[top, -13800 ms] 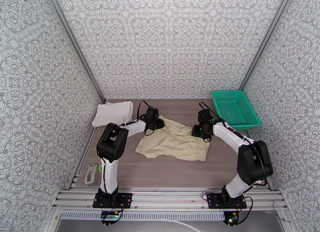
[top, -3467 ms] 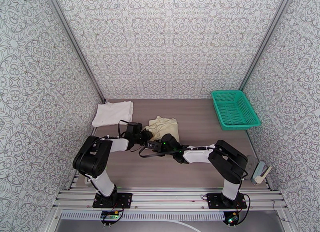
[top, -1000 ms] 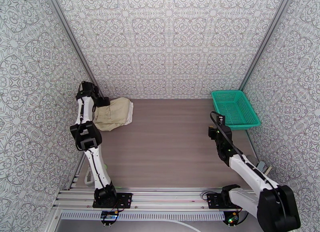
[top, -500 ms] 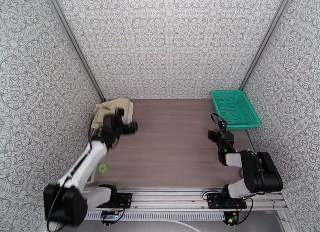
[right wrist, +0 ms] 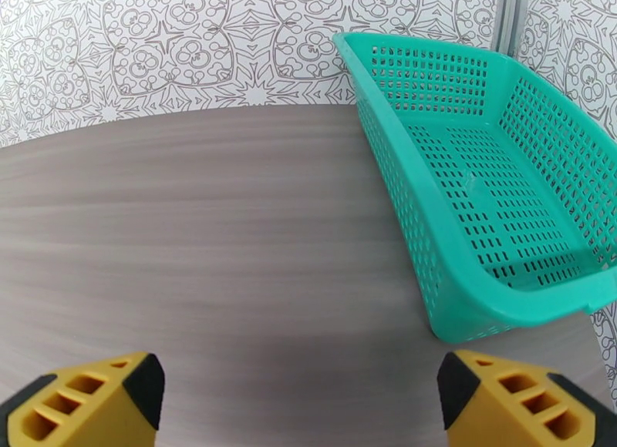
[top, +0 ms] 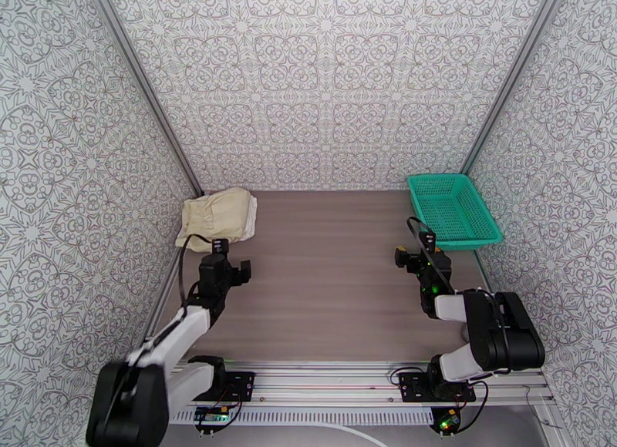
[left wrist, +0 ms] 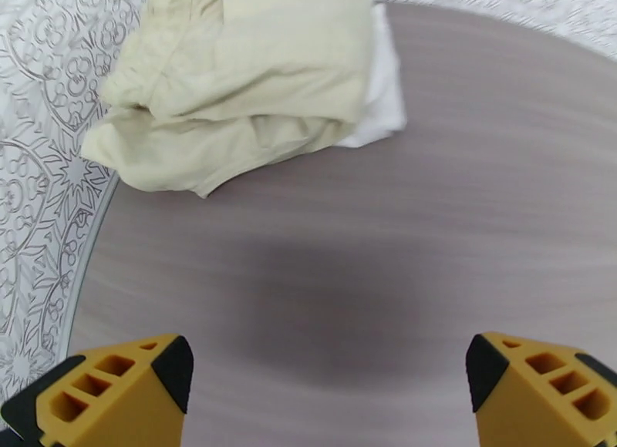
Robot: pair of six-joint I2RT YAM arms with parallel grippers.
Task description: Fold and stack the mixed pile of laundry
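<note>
Shorts point(top: 218, 212), beige and folded, lay on the white T-shirt point(left wrist: 383, 102) at the far-left corner of the tabletop point(top: 324, 287). From above they read as one pale bundle; the left wrist view separated them. Left gripper point(left wrist: 328, 368) hung wide and empty near the stack. Right gripper point(right wrist: 301, 391) stood wide and empty beside the green basket point(right wrist: 401, 171).

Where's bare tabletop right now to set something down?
The middle of the table, from the shorts stacked on the T-shirt at far left across to the green basket at far right, is bare. Those two corners are taken.
</note>
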